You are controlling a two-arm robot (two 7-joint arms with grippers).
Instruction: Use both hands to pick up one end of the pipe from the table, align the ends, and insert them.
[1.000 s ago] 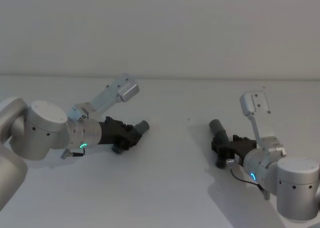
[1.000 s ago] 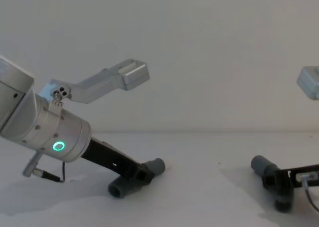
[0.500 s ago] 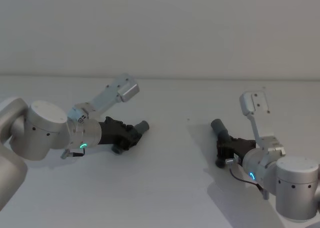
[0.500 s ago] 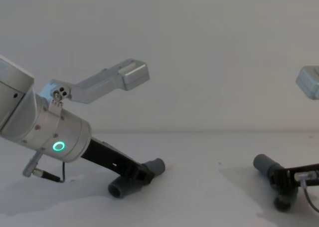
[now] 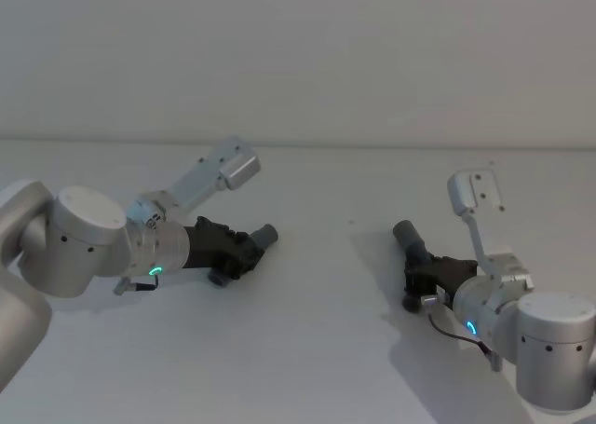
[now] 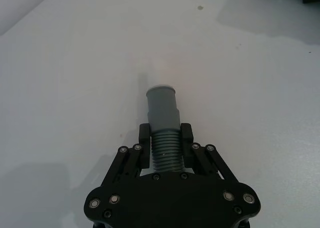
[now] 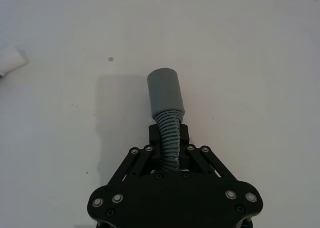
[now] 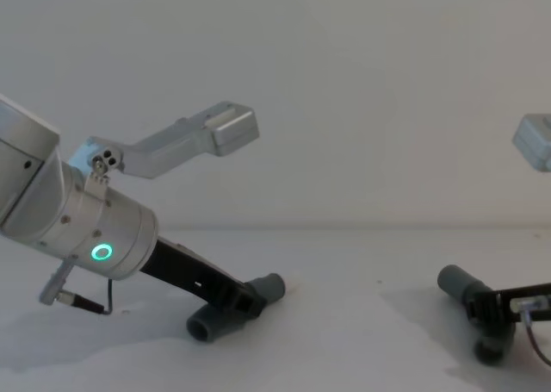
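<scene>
Head view, left: the left hand (image 5: 244, 249) sits low over the table (image 5: 307, 349), clamped on the left pipe piece (image 5: 266, 235), which points toward the middle.
Head view, right: the right hand (image 5: 424, 273) grips the right pipe piece (image 5: 408, 238), well apart from the other piece.
Left wrist view: the left fingers (image 6: 144, 138) pinch the ribbed section just behind the left cuff (image 6: 162, 107), which narrows to a paler rim at its tip.
Right wrist view: the right fingers (image 7: 154, 134) squeeze the ribbed hose from both sides, and the right cuff (image 7: 166, 90) juts out beyond them, above its shadow.
Chest view: each piece slants in its hand, cuff raised and lower end down at the table. The two cuffs lean toward each other.
</scene>
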